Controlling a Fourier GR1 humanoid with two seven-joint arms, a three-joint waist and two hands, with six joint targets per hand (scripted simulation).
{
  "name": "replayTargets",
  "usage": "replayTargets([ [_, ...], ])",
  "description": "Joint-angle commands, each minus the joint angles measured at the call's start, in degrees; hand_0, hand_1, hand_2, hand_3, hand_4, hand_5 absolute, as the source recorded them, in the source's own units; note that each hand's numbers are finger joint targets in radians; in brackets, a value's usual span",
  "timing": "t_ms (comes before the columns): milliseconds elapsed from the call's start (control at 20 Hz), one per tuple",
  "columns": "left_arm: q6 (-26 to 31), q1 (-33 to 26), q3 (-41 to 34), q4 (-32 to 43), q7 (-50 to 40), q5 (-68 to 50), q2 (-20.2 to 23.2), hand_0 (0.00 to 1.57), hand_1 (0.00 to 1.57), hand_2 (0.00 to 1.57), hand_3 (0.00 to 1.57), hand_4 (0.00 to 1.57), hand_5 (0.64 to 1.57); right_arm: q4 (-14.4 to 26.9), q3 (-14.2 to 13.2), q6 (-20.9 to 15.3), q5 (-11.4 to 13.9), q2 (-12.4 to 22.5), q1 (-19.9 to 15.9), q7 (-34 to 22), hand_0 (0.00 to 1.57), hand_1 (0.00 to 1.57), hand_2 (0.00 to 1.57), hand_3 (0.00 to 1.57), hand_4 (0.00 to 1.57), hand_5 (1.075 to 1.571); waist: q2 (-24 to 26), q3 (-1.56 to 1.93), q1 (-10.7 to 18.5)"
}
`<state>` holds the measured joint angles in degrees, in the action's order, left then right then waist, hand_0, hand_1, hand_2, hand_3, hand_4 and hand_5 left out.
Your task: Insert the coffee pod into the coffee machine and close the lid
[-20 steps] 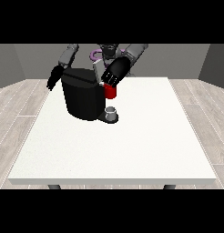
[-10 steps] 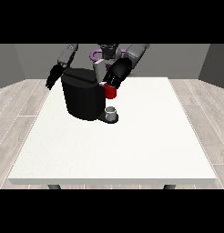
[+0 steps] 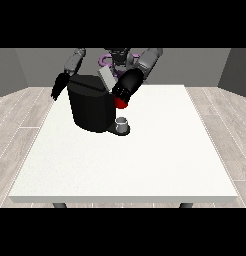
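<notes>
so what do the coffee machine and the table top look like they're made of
The coffee machine looks like matte black plastic: dark and even, with only a soft sheen along its top edge. The table top looks like a white laminate or painted board, flat and faintly speckled; which one is unclear.

The robot hand [image 3: 122, 90] at the view's right has edged slightly toward the coffee machine [image 3: 92, 107].

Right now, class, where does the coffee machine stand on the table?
The coffee machine stands on the white table's far left part in the front view, between both hands.
</notes>
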<state>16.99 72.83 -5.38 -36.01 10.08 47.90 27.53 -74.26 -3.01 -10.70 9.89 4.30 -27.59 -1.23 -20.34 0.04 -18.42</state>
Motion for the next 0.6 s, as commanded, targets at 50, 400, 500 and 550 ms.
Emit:
replayTargets([
  [50,-2.94,-0.29,-0.89,0.25,0.2,0.03,-0.89,1.21,1.21,1.18,0.96,0.0,1.571,0.31,0.23,0.08,0.48,0.3,2.38,0.84,0.0,0.0,0.0,0.0,0.0,1.571,-0.15,-0.03,-1.37],
  [400,-4.39,1.46,-0.43,-0.28,2.55,1.18,-0.09,1.23,1.23,1.21,0.97,0.0,1.571,0.49,-0.51,0.24,0.1,0.85,-0.79,0.73,0.0,0.0,0.0,0.0,0.0,1.571,-2.42,-0.02,-1.08],
  [500,-4.87,-0.33,-0.84,-0.27,5.95,0.82,1.23,1.25,1.25,1.22,0.94,0.0,1.571,-0.35,-0.34,-0.74,0.47,0.28,1.26,1.11,0.0,0.0,0.0,0.0,0.1,1.571,-2.01,-0.03,-0.64],
  [550,-5.85,1.43,-0.57,-0.37,5.45,1.98,2.46,1.22,1.22,1.17,0.89,0.0,1.571,-0.74,0.33,-0.83,1.31,0.45,-0.82,0.31,0.0,0.0,0.0,0.0,0.11,1.571,-3.29,-0.03,-0.9],
])
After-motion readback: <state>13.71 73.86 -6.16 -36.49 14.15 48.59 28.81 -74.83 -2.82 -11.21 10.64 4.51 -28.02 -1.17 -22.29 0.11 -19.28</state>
